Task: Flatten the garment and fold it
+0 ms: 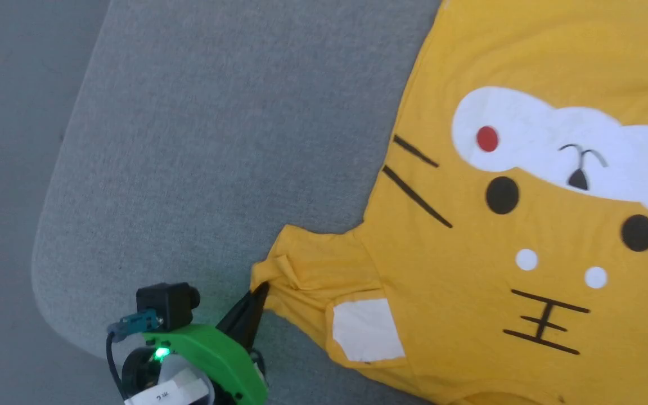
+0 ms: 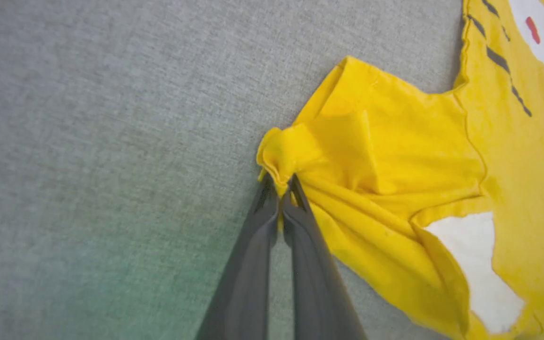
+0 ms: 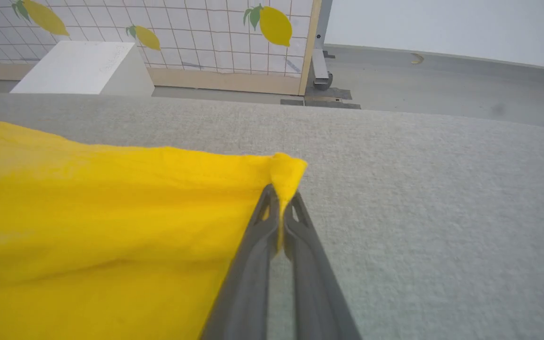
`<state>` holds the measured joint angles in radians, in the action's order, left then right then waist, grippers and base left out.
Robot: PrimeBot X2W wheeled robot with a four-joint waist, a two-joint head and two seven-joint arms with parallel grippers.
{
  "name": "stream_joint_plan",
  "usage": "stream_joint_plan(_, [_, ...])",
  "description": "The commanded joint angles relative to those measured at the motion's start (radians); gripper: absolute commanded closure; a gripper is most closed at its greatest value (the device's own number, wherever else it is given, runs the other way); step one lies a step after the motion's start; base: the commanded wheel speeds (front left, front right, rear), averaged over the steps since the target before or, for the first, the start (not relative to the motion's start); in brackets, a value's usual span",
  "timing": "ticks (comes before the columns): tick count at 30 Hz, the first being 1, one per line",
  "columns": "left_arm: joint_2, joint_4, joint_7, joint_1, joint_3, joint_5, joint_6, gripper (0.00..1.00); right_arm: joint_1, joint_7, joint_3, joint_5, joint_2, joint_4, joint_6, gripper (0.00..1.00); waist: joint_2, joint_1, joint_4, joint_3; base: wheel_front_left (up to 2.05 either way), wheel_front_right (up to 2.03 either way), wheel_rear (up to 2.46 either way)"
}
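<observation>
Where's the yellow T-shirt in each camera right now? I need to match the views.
Head view: T-shirt covers the right side, print up.
Left wrist view: right side, sleeve tip pinched by the left gripper.
Right wrist view: left half, corner pinched by the right gripper.
Shared landmark: the grey surface under it.

Probably a robot test room rather than a home: a grey fabric-covered table (image 1: 189,140), bare grey floor (image 3: 442,89), plain white wall (image 3: 442,28), a white box (image 3: 78,68), and a lemon-printed tile backdrop panel (image 3: 206,42) standing on a caster (image 3: 321,84).
</observation>
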<state>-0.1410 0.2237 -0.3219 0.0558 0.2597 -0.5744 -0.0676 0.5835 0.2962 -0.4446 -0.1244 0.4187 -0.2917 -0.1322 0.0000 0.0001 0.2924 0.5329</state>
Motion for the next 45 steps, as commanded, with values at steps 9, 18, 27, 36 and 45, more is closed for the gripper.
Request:
stream_joint_plan(9, [-0.064,0.022,-0.066,0.108,-0.039,-0.006,-0.047,1.00,-0.338,-0.028,-0.136,-0.042,-0.123,0.112,0.002,1.00,0.0000,-0.0001,-0.238,-0.287,0.00,0.00,0.00])
stream_joint_plan(18, [-0.082,0.056,-0.096,0.140,-0.043,-0.014,-0.062,1.00,-0.518,0.248,-0.247,-0.034,-0.249,0.161,0.002,1.00,0.0000,-0.0001,-0.293,-0.339,0.00,0.00,0.00])
stream_joint_plan(27, [-0.083,0.056,-0.106,0.144,-0.034,-0.021,-0.064,1.00,-0.576,0.470,-0.306,-0.004,-0.325,0.122,0.002,1.00,0.0000,-0.0001,-0.289,-0.351,0.00,0.00,0.00])
stream_joint_plan(36, [-0.082,0.040,-0.100,0.141,-0.031,-0.028,-0.062,1.00,-0.561,0.366,-0.265,-0.004,-0.322,0.163,0.002,0.00,0.0000,-0.0001,-0.275,-0.364,0.00,0.00,0.00])
stream_joint_plan(45, [-0.081,0.037,-0.096,0.131,-0.024,-0.030,-0.059,1.00,-0.450,0.008,-0.004,-0.094,-0.217,0.247,0.002,0.00,0.0000,-0.0001,-0.263,-0.356,0.00,0.00,0.00])
